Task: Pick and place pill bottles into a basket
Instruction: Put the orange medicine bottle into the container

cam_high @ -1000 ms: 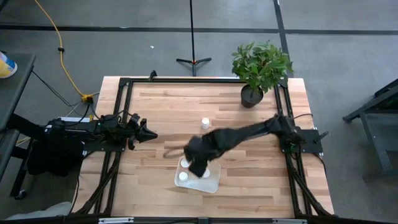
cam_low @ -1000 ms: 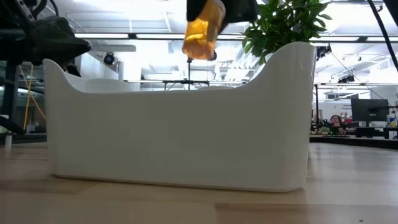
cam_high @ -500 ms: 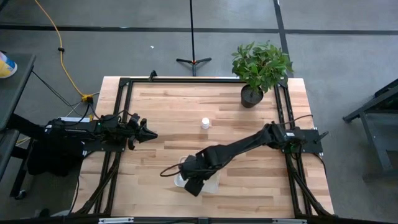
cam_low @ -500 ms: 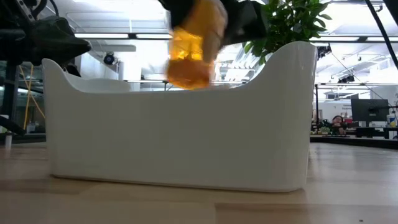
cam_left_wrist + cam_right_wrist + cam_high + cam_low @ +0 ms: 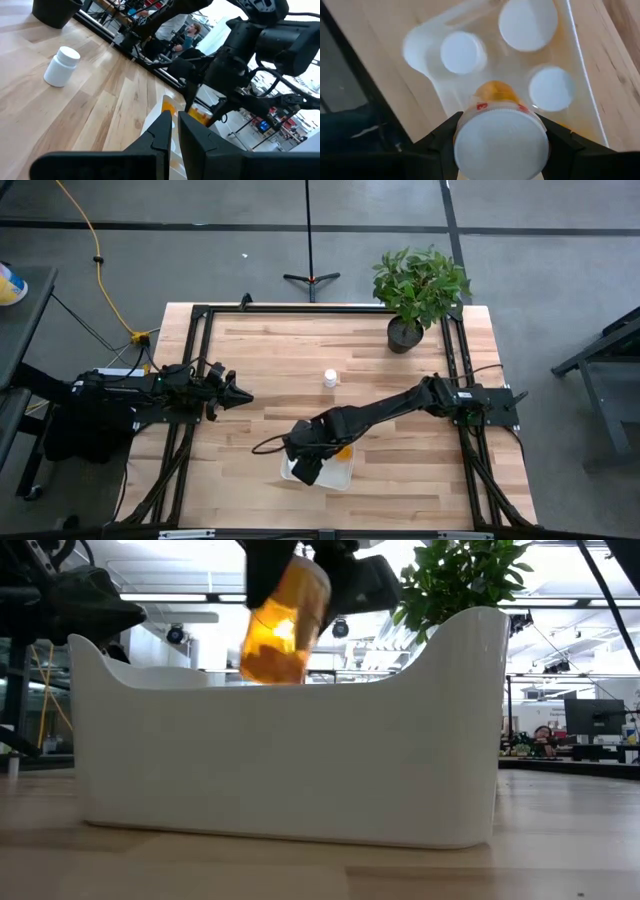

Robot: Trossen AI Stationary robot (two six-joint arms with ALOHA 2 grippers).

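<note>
The right gripper (image 5: 306, 457) hangs over the white basket (image 5: 343, 477), above the end of it that is far from the plant (image 5: 420, 283). Its fingers (image 5: 437, 137) pinch an orange pill bottle (image 5: 278, 625) with a white cap. From the low camera, the bottle is tilted and held up in the air, with its bottom just above the basket (image 5: 285, 755) rim. From the right wrist camera, the held bottle (image 5: 497, 132) shows its white cap close up, with a dark finger on each side of it.

Under it, inside the basket (image 5: 580, 90), stand more pill bottles. Three white caps show clearly: one (image 5: 462, 52), one (image 5: 527, 23) and one (image 5: 551, 87). A pale round shape sits in the basket corner beside them, but it is too blurry to tell what it is.

One more bottle (image 5: 329, 378) stands alone on the wooden table (image 5: 260, 350), between the basket and the plant, well apart from both. From the left wrist camera it looks all white (image 5: 62, 66).

The left gripper (image 5: 238, 394) waits over the table edge, far from the basket, on the side away from the plant. Its two dark fingers (image 5: 154, 140) are pressed close together with only a thin gap, and they hold nothing.
</note>
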